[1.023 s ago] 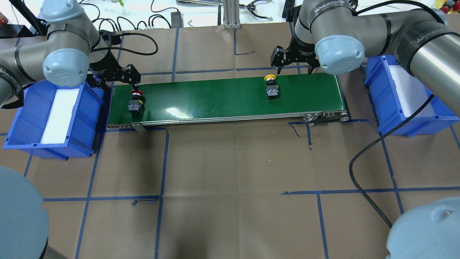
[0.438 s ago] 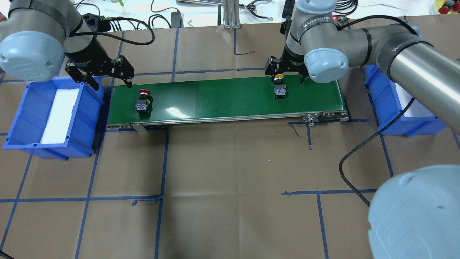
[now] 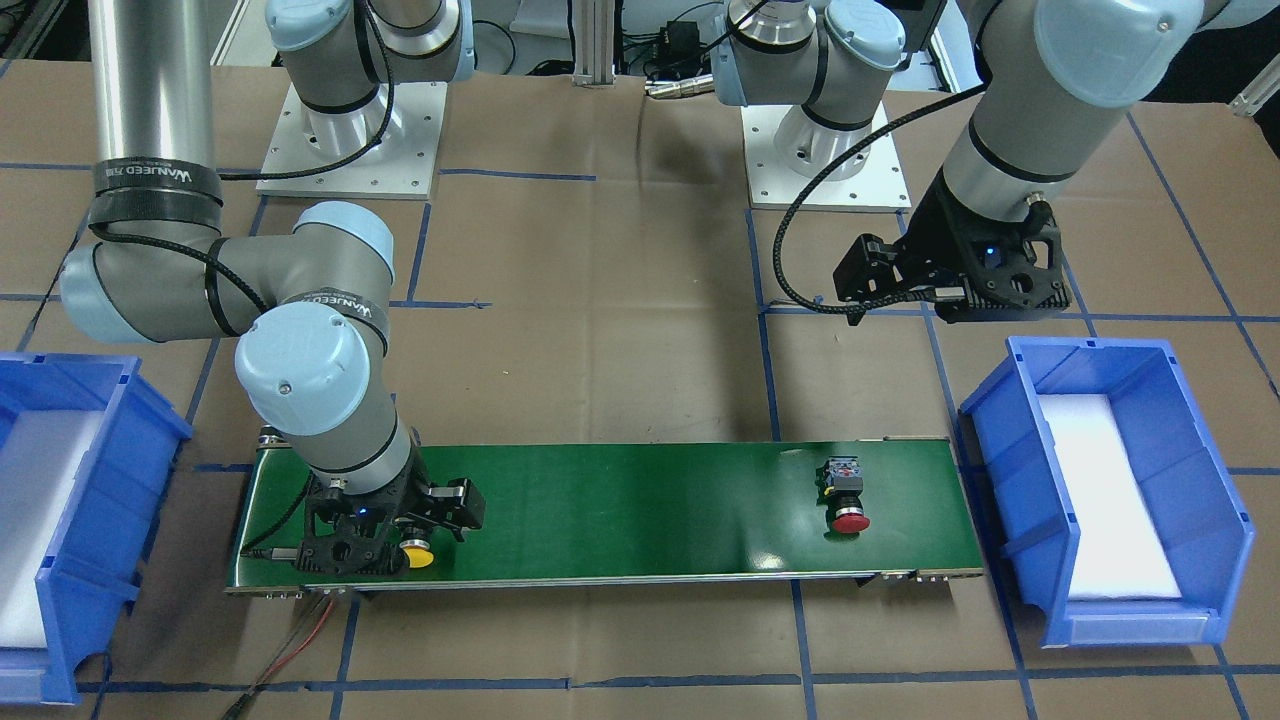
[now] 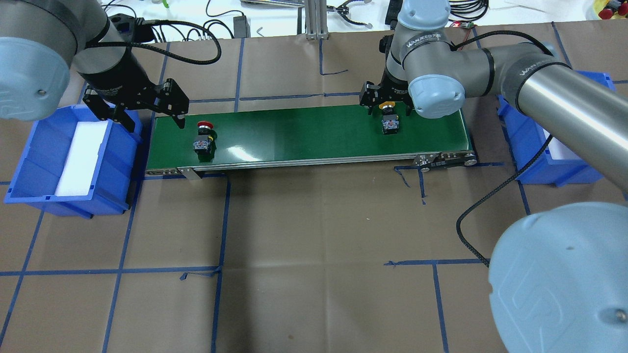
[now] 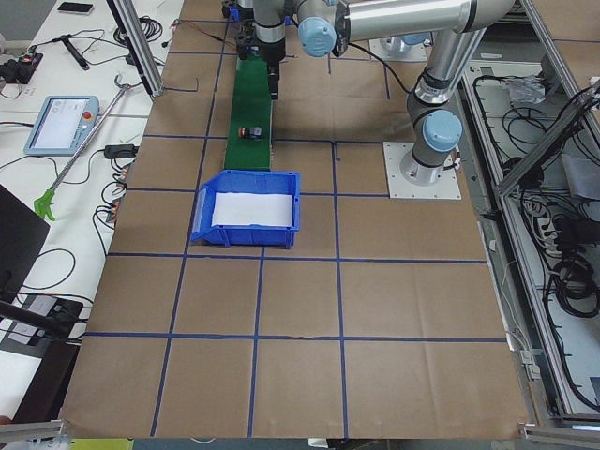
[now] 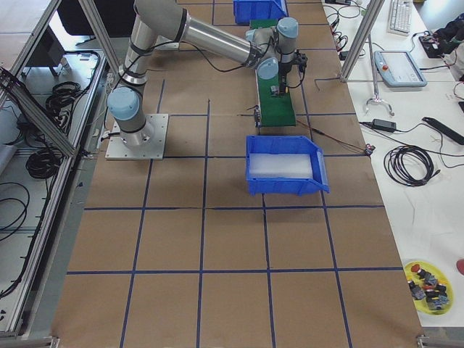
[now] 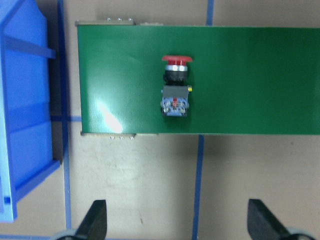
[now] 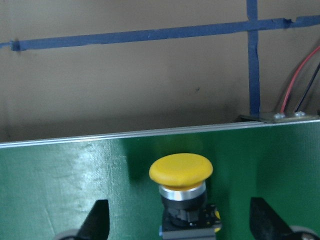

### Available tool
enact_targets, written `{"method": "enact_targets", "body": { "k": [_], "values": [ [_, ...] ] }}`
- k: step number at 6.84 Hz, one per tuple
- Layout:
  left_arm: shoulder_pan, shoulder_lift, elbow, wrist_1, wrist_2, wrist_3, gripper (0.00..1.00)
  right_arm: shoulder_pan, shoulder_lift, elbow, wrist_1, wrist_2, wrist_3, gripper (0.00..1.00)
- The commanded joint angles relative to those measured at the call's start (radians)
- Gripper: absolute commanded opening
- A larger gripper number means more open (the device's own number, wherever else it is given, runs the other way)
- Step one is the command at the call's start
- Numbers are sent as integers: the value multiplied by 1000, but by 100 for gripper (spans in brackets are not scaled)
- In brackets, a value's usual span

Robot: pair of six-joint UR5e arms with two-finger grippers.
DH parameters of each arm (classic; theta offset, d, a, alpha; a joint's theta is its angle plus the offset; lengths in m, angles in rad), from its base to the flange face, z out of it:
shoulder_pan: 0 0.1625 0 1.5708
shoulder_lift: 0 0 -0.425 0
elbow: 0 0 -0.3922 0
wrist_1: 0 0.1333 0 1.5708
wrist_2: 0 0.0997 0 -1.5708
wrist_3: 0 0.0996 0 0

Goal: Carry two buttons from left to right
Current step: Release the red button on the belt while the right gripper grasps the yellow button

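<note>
The yellow-capped button (image 8: 181,172) is lying on its side near the right end of the green belt (image 4: 304,132), cap pointing away from the robot. The right gripper (image 8: 181,222) is hanging directly over it, fingers spread and straddling the barrel across its long axis. The wrist view's lower edge is cutting off its grey block. The red-capped button (image 4: 203,137) is lying at the left end, with the left gripper (image 7: 178,222) spread and standing apart.

The belt (image 4: 304,130) under me is green, finely woven in texture, with a glossy sheen. The yellow button (image 8: 181,171) has a smooth plastic cap on a bright metal collar. The blue bin (image 3: 1195,470) is moulded plastic. The table (image 4: 314,235) covering is matt brown paper. My right arm (image 4: 569,105) is brushed metal.
</note>
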Motion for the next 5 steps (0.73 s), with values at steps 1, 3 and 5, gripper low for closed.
{"method": "enact_targets", "body": {
  "k": [1,3,5],
  "values": [
    [-29,42,-5,-31,0,-7,100,-1,17,5,-1,-5,-10,31],
    [-31,31,-5,-29,-8,-18,100,-16,-12,-3,35,-28,-34,3],
    [-31,34,-1,-29,-9,-21,100,-68,-92,-43,127,-97,-135,2]
  ]
}}
